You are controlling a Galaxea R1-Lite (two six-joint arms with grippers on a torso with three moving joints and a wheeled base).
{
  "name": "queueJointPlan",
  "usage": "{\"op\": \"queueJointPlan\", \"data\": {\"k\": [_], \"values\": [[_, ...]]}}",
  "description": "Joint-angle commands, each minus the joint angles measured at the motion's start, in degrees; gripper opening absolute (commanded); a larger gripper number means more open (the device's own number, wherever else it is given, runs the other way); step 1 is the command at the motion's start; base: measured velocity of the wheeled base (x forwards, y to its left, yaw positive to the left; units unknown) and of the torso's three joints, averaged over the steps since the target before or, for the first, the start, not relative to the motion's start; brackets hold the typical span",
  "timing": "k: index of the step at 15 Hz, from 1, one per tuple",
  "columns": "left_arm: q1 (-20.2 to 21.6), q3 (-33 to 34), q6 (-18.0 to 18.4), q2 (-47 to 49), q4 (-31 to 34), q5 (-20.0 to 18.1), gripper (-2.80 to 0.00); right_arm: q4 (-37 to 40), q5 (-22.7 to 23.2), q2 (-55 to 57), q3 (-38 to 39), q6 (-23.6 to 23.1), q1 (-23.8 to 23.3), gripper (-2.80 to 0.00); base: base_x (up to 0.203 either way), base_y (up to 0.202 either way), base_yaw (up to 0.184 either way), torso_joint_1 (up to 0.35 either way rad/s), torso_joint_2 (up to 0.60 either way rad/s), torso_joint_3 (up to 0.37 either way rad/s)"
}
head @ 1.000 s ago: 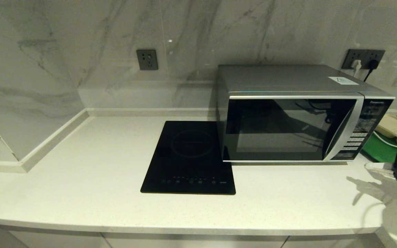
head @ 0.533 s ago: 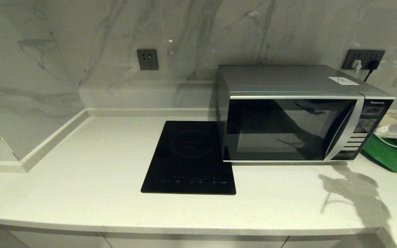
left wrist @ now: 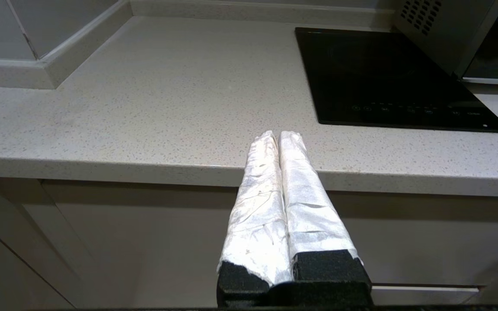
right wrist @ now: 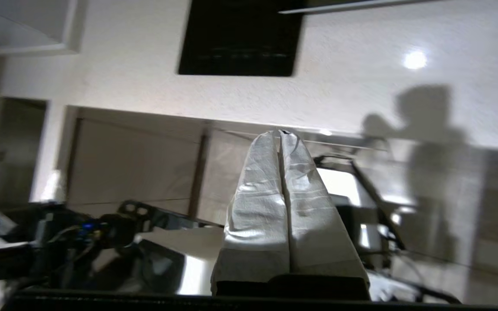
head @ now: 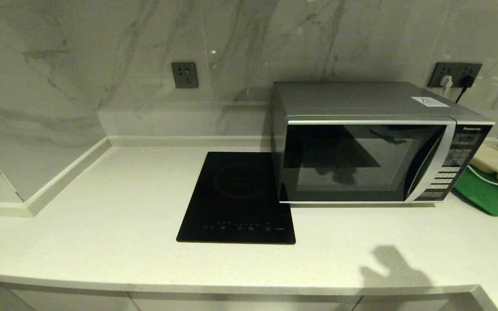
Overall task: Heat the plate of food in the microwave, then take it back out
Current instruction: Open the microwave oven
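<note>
My right gripper [right wrist: 282, 134] – fingers pressed together, empty – is raised high, out of my head view; microwave [head: 374, 142] door closed; no plate of food visible. Left gripper [left wrist: 278, 137] closed, parked. Risk: blind swing striking glass.

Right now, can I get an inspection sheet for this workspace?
Surface: pale speckled countertop, dry.
Job's things: microwave, door closed; plate of food not seen.
Clutter: black induction cooktop; green board under a beige tray.
Grippers: left gripper shut, empty, at the counter's front edge; right gripper shut, empty.
Cables: plugs at wall socket; white cord over the board.
Surroundings: marble walls, cabinets below.
</note>
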Motion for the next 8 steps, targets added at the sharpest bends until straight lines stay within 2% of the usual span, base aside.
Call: {"op": "queueJointPlan", "data": {"k": [1,3,5,6,7,8], "values": [[0.0,0.0,0.0,0.0,0.0,0.0,-2.8,5.0,-11.5,-11.1,1.5,0.0,2.3,-2.8,0.0,0.0,0.0,0.0,0.0,0.0],[0.0,0.0,0.0,0.0,0.0,0.0,-2.8,6.6,-20.5,-18.0,5.1,-2.2,2.4,-2.8,0.0,0.0,0.0,0.0,0.0,0.0],[0.0,0.0,0.0,0.0,0.0,0.0,-2.8,9.2,-23.6,-23.6,7.3,-5.3,-0.2,-2.8,0.0,0.0,0.0,0.0,0.0,0.0],[0.0,0.0,0.0,0.0,0.0,0.0,-2.8,9.9,-23.5,-25.1,7.8,-6.7,-4.5,-2.8,0.0,0.0,0.0,0.0,0.0,0.0],[0.0,0.0,0.0,0.0,0.0,0.0,-2.8,10.3,-21.8,-27.2,8.5,-8.7,-11.2,-2.8,0.0,0.0,0.0,0.0,0.0,0.0],[0.0,0.0,0.0,0.0,0.0,0.0,-2.8,10.5,-17.8,-30.5,9.6,-11.7,-18.3,-2.8,0.0,0.0,0.0,0.0,0.0,0.0]]}}
